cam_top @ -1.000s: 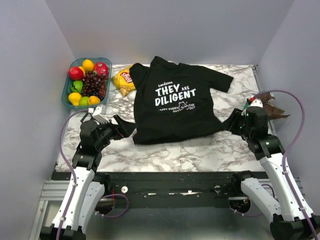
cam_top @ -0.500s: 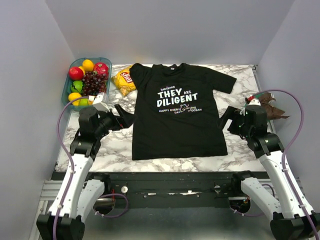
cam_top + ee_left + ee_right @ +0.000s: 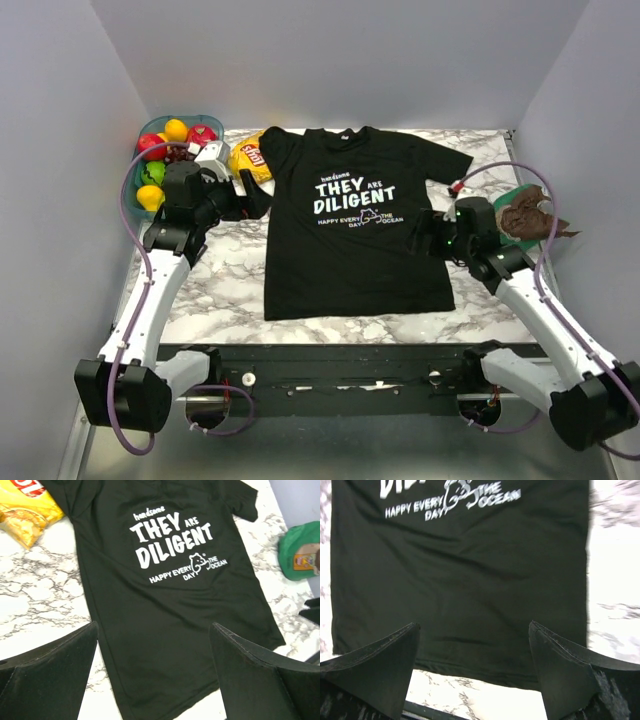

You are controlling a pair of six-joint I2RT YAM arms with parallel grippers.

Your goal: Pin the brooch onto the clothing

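The black T-shirt [image 3: 350, 250] with white print "THEY ARE DILIGENT" lies flat, spread on the marble table [image 3: 230, 290]. It fills the left wrist view [image 3: 165, 605] and the right wrist view [image 3: 470, 570]. My left gripper [image 3: 252, 198] is open and empty, above the table beside the shirt's left sleeve; its jaws stand wide apart [image 3: 152, 625]. My right gripper [image 3: 422, 238] is open and empty over the shirt's right edge, jaws wide [image 3: 472, 624] above the hem. No brooch shows in any view.
A teal basket of fruit [image 3: 165, 160] stands at the far left. A yellow chips bag [image 3: 248, 160] lies by the left sleeve, also in the left wrist view [image 3: 25, 515]. A green and brown object [image 3: 525, 212] lies at the right edge.
A second ago the shirt was bunched up, with both grippers at its lower corners. It now lies flat. My left gripper moved far up to the sleeve; my right gripper moved in over the shirt's right edge.
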